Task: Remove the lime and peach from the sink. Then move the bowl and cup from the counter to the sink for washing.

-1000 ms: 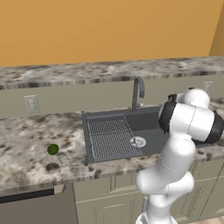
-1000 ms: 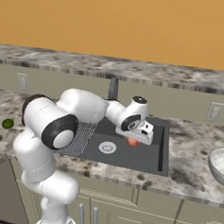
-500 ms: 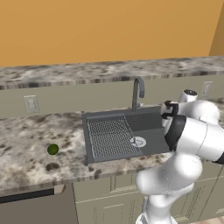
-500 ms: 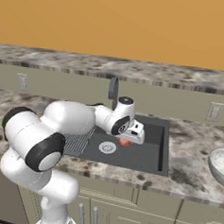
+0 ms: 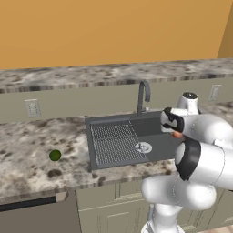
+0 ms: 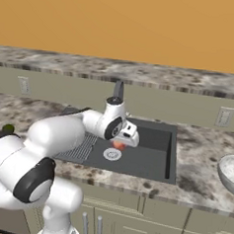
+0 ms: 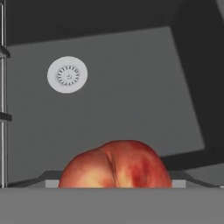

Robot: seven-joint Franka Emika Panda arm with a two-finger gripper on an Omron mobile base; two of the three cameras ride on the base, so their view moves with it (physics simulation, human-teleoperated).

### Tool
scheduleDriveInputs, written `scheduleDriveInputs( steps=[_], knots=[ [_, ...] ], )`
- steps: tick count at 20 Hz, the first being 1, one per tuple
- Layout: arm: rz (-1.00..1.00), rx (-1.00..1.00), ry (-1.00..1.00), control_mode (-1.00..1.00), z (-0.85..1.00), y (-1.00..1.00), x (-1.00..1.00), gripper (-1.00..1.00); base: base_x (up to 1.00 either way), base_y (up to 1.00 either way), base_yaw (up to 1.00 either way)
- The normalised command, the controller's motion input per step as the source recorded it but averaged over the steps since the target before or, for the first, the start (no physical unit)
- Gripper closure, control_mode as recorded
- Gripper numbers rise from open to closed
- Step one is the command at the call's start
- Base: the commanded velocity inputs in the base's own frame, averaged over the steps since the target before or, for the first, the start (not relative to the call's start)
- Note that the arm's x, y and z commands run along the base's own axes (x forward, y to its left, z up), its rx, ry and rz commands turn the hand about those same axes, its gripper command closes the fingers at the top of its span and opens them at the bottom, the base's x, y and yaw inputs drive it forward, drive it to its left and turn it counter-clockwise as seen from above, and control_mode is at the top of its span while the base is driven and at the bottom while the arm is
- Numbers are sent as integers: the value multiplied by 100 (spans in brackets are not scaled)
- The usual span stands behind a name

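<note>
Orange wall and speckled granite make up this kitchen, with the surface [image 5: 27,150] running left to right around a dark basin. Far left on it, well apart from the basin, lies the lime [image 5: 55,155], already out of the water side and needing nothing more. Next comes the sink [image 5: 123,141], with its ribbed drainer, the round drain [image 7: 67,75] and the curved faucet [image 5: 144,93] behind. Over the right half of the basin hangs the tool [image 6: 129,139], its jaws closed on the peach's sides. The peach [image 7: 115,165] sits right at the tool's mouth in the hand view, close up and centred, and shows as an orange spot just below the tool [image 6: 118,145] from the right base camera. The fingers already grip it; it has travelled left with the tool. Far right, the bowl [image 6: 231,172] waits on the surface at the picture's edge.

The step in hand appears to be carrying the peach out of the sink. To do it well, the jaws should stay closed on the fruit and lift straight up clear of the basin wall before swinging aside.
</note>
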Motion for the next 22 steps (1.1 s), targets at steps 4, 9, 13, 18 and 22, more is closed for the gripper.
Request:
scheduleDriveInputs(
  steps=[4,9,13,18,22],
  knots=[
    [0,0,0,-100,20,47,-11,100,0,0,0],
    [0,0,0,-100,13,49,-9,100,0,0,0],
    [0,0,0,-100,7,50,-10,100,0,0,0],
    [0,0,0,-100,6,49,-8,100,0,0,0],
    [0,0,0,-100,6,49,-4,100,0,0,0]
  ],
)
